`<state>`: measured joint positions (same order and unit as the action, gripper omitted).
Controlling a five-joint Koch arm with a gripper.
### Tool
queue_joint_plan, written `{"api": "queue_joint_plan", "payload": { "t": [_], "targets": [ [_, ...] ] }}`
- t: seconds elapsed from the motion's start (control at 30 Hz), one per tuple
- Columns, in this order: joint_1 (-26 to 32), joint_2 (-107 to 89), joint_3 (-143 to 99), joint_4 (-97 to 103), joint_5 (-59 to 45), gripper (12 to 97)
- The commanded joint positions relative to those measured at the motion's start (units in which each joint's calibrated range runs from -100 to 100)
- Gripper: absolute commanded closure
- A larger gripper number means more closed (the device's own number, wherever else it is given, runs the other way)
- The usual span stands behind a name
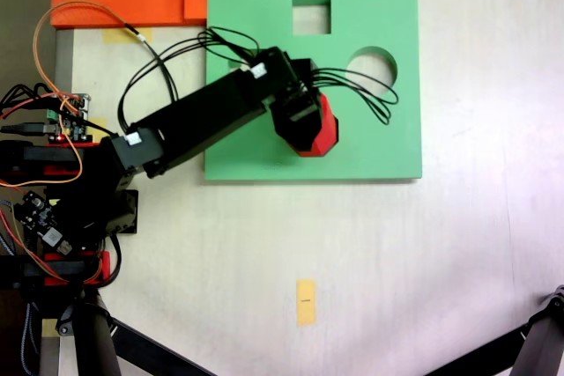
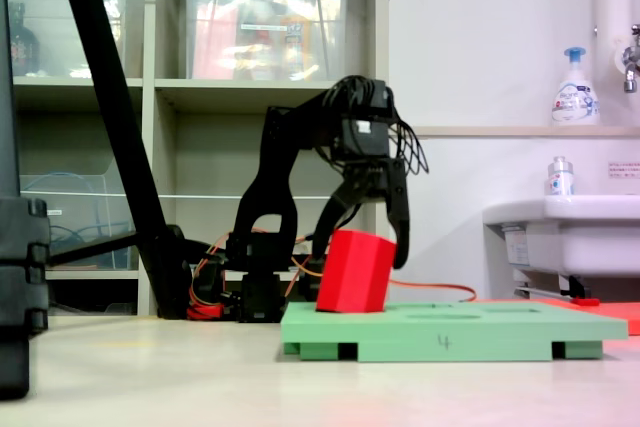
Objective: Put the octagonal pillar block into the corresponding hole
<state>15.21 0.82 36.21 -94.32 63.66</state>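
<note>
Now, with your hand [image 2: 366,247] closed around the tilted octagonal pillar block [image 2: 355,272], whose lower edge rests on the green board [image 2: 450,332] near its left end in the side view, level it before pressing it into the corresponding hole beneath.

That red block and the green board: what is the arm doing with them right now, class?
A black robot arm's gripper is shut on the red octagonal pillar block, with a jaw on either side. The block is tilted, its lower edge down at the green foam board, so it is not yet seated flat. In a fixed view from above, a square cutout and a round cutout stand open; the arm covers the spot under the block.
</note>
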Motion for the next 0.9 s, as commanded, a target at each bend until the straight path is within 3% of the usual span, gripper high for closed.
{"api": "queue_joint_plan", "payload": {
  "t": [0.0,0.53,0.63,0.73,0.77,0.87],
  "targets": [
    [0.2,-0.3,4.0,1.4,-1.6,69.4],
    [-0.7,9.9,4.0,1.4,-2.1,67.4],
    [-0.7,10.9,4.0,1.4,-2.1,55.8],
    [-0.7,10.9,4.0,1.4,-2.1,53.5],
    [-0.7,10.9,4.0,1.4,-2.1,48.9],
    [-0.6,10.9,4.0,1.3,-2.1,21.1]
  ]
}}
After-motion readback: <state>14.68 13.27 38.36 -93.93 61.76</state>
